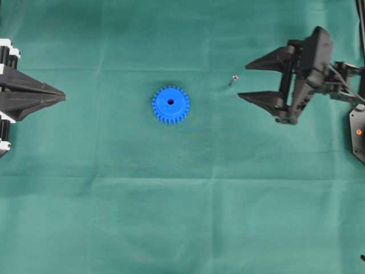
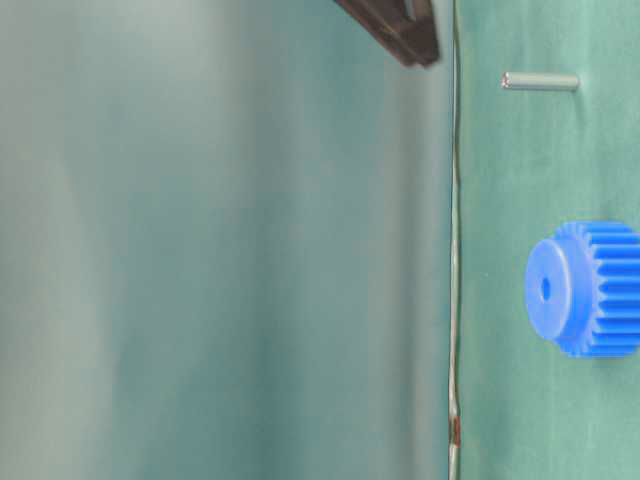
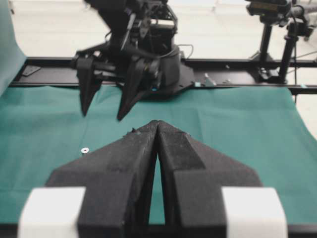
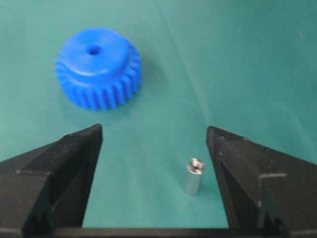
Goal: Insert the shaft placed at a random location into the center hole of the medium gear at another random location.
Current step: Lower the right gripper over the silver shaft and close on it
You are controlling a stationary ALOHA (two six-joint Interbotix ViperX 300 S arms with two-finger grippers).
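The shaft (image 1: pixel 232 80) stands upright on the green cloth (image 1: pixel 182 217) of the worktop, its lighter end up; seen from the right wrist (image 4: pixel 193 177) it sits between the two fingers, nearer the right-hand one (image 4: pixel 257 183) and touching neither. From overhead it is at about 2 o'clock from the gear (image 1: pixel 170 104), well apart from it. In the table-level view, which is turned on its side, the shaft (image 2: pixel 540 81) shows as a short grey pin clear of the gear (image 2: pixel 590 288).

The gear lies flat near the middle of the cloth, hub up, with the center hole (image 1: pixel 170 102) open and dark. In the right wrist view the gear (image 4: pixel 98 68) is at about 11 o'clock from the shaft, hole (image 4: pixel 93 49) facing up.

The right end effector (image 1: pixel 241 80) is released, jaws spread wide, its tips just at 3 o'clock of the shaft. The left end effector (image 1: pixel 64 96) sits at the 9 o'clock edge of the overhead view, clenched, fingers (image 3: pixel 133 148) pressed together with nothing between them.
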